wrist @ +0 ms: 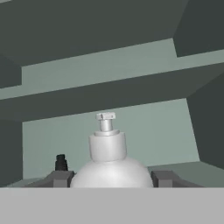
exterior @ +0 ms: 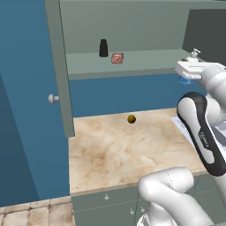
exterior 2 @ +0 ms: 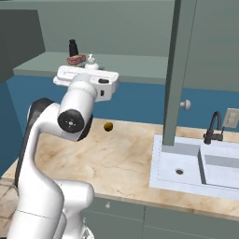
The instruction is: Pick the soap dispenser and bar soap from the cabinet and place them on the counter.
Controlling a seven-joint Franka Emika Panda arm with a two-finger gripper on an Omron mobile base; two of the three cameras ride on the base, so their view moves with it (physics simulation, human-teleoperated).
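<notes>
Here, the white arm reaches into the open grey-green cabinet (exterior: 132, 26), where the gripper (wrist: 112, 178) is clamped on the soap dispenser (wrist: 107, 153), its fingertips (wrist: 61, 178) at either side of the bottle at the shelf's front edge. Farther back on the shelf, the bar soap (exterior: 117, 58) lies just beside a small black bottle (exterior: 103, 47). Below, a dark-yellow ball (exterior: 131, 118) rests on the marble desk (exterior: 114, 150).

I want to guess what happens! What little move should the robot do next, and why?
Probably pull the hand back out of the cabinet with the soap bottle. The bottle sits between the two fingers, seemingly gripped, and the counter where it belongs lies below.
</notes>
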